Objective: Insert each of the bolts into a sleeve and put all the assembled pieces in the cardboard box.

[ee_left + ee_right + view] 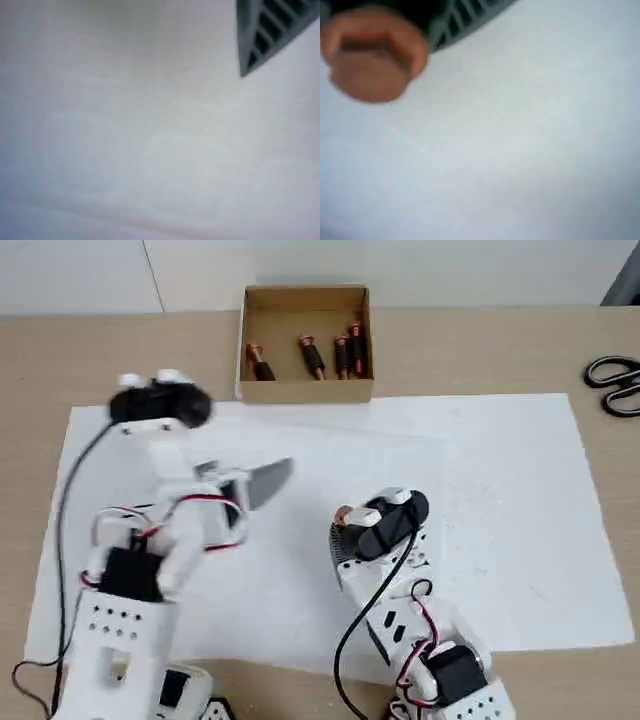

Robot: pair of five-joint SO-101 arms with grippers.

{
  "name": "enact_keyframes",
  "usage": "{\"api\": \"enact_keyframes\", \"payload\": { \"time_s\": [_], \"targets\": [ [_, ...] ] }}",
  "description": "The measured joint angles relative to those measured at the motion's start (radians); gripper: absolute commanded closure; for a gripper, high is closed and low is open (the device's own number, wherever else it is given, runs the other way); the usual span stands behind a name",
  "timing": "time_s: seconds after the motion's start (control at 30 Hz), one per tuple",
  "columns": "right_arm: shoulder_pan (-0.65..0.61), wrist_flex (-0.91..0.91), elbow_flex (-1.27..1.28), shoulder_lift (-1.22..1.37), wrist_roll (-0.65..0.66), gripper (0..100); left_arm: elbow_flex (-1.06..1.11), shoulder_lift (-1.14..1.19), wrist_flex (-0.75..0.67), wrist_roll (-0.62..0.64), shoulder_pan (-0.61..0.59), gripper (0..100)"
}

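Pale wood is the biggest thing here, the table (60,350) running across under everything, and over most of it lies a white paper sheet (500,520). Over that sheet reach the left arm (150,550) and the right arm (430,650), both leaning in toward the middle.

At the far side, touching the sheet's edge, sits the cardboard box (305,392). A pair of scissors (615,382) lies well apart from it on bare wood at the table's right edge.

The left gripper (262,483) hangs low over bare paper with nothing in it that I can see. Whether its pincer stands wide or narrow I cannot tell from here. The right gripper (342,530) hovers over the middle of the sheet, nearer me than the box.

In the box lie four assembled pieces (312,356), roughly side by side, copper heads at the ends of dark bodies. Smallest of all is the one bolt (372,60) out on the sheet. The right gripper's pincer is clamped on it, so that its round copper head pokes out just above the paper. Whether it already wears its sleeve I cannot make out, as the gripper covers the shank.

As I judge it, the job is nearly done. Four pieces are boxed, I see no loose part on the paper, and this held one looks to be the last. What is left is getting it sleeved, if it is not already, and carrying it across to the box.
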Motion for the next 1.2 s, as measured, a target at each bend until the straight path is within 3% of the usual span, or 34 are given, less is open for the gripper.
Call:
{"api": "enact_keyframes", "payload": {
  "time_s": [0.23,0.43,1.2],
  "targets": [
    [0.160,0.008,-0.029,0.006,0.034,99.5,-0.101,0.000,0.370,-0.005,-0.193,65],
    [0.199,-0.015,-0.288,0.193,0.089,99.5,-0.106,0.000,0.423,0.000,-0.319,65],
    [0.193,-0.542,-1.806,2.139,0.092,99.5,-0.072,0.000,0.417,0.000,-0.345,65]
  ]
}}
